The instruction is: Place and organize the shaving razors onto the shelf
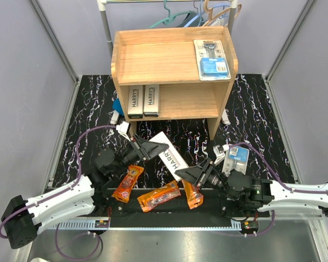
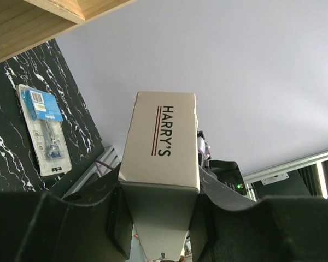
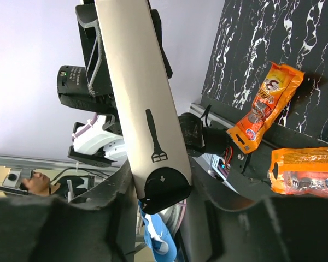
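Three long white-and-black "HARRY'S" boxes are recorded. Two [image 1: 135, 101] are stood side by side on the lower tier of the light wooden two-tier shelf [image 1: 153, 54]. The third box [image 1: 172, 157] is clasped at its far end by the left gripper [image 1: 158, 147] and at its black near end by the right gripper [image 1: 181, 173].

One clear blue-carded blister pack [image 1: 212, 59] is laid on the top tier, at the right. A second blister pack [image 1: 238, 159] is laid on the black marbled table [image 1: 262, 120], beside the right arm.

Three orange plastic packets [image 1: 159, 196] are spread on the table near the arms.
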